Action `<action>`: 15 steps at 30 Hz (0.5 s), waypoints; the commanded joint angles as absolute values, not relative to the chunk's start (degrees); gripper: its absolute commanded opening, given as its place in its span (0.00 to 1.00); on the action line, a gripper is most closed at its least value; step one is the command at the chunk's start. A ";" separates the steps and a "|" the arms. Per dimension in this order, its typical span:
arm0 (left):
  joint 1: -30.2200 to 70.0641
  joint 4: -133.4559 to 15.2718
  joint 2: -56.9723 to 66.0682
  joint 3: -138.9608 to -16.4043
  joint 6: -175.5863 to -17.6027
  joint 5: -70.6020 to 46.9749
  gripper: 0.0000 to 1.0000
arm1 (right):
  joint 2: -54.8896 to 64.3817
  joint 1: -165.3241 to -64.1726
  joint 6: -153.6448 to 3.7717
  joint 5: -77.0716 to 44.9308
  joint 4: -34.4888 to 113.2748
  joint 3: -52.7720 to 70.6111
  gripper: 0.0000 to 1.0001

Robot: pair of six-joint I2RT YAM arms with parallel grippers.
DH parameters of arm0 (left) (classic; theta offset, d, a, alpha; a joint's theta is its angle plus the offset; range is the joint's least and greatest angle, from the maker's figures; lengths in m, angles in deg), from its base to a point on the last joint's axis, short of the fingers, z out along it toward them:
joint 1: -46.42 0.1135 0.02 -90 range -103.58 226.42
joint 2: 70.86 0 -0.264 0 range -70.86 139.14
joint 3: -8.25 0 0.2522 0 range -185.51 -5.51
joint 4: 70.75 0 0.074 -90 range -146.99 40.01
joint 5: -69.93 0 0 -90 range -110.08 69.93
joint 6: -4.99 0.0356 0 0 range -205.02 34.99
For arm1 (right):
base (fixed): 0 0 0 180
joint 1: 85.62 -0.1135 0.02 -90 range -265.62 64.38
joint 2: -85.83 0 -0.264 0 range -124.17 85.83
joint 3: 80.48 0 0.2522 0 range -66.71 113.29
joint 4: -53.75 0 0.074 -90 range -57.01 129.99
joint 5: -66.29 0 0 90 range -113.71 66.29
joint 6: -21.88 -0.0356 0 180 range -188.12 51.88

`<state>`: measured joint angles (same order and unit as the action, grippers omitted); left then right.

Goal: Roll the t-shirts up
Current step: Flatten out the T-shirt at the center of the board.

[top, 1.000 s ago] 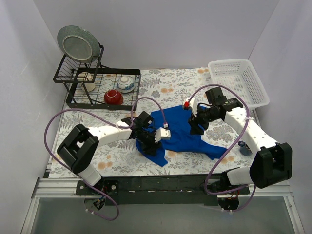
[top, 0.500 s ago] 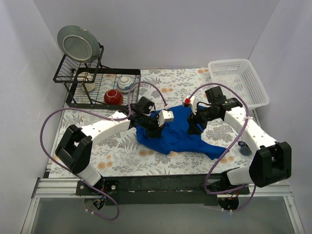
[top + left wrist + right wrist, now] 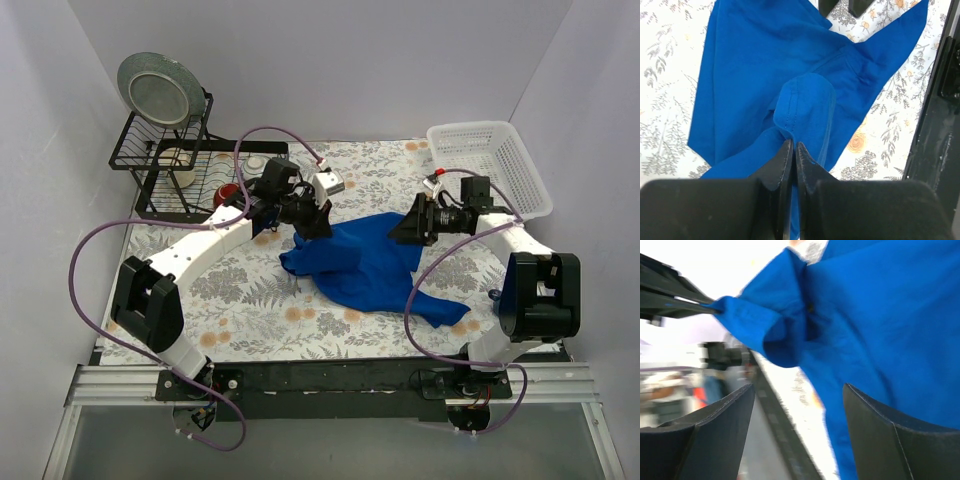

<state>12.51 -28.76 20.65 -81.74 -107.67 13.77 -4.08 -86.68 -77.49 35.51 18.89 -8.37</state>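
Note:
The royal-blue t-shirt [image 3: 365, 265] lies crumpled in the middle of the floral table, one edge lifted at the back left. My left gripper [image 3: 318, 222] is shut on that lifted edge. In the left wrist view the jaws [image 3: 791, 147] pinch a blue hem fold [image 3: 805, 107] and the rest of the shirt hangs below. My right gripper [image 3: 405, 228] stands open just beside the shirt's right edge. In the right wrist view its gripper [image 3: 797, 410] has wide-apart fingers with nothing between them, and the shirt [image 3: 875, 315] is ahead of them.
A black dish rack [image 3: 170, 185] with a plate [image 3: 158, 88], a white bowl and a red bowl [image 3: 230, 196] stands at the back left, close behind my left arm. A white basket [image 3: 490, 165] sits at the back right. Grey walls enclose the table.
My left gripper shut on the shirt's edge and carried it up and toward the back, dragging the shirt. My right gripper opened wider and moved toward the back.

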 commanded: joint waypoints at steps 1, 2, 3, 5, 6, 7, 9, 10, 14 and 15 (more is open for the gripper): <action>12.41 -27.81 21.25 -82.77 -110.33 14.64 0.00 | -4.87 -87.99 -97.89 46.16 35.32 -13.18 0.79; 12.41 -27.72 21.34 -82.94 -110.50 14.47 0.00 | -5.75 -88.17 -98.18 46.42 36.81 -13.89 0.79; 12.41 -27.63 21.51 -83.38 -110.42 14.03 0.00 | -6.28 -88.26 -98.70 47.12 37.78 -14.07 0.79; 12.41 -27.02 21.86 -83.82 -109.80 13.15 0.00 | -8.12 -88.35 -104.13 48.70 44.59 -15.29 0.79; 12.41 -26.50 22.04 -84.17 -109.45 13.06 0.00 | -8.82 -88.43 -106.59 50.10 47.00 -15.73 0.79; 12.41 -25.97 22.65 -84.87 -109.01 12.89 0.00 | -10.14 -88.61 -109.49 50.38 48.50 -15.82 0.79; 12.41 -25.53 23.27 -85.75 -108.48 12.88 0.00 | -11.64 -89.75 -110.48 51.08 49.56 -15.13 0.78; 12.41 -25.44 24.06 -86.71 -108.31 12.88 0.00 | -12.60 -90.27 -111.53 51.43 50.79 -14.95 0.78; 12.41 -25.61 25.73 -88.48 -108.22 12.88 0.00 | -14.45 -93.52 -113.65 51.00 52.47 -13.55 0.77; 12.32 -25.61 25.91 -88.66 -108.30 13.15 0.00 | -14.63 -93.97 -113.56 50.56 52.56 -13.37 0.77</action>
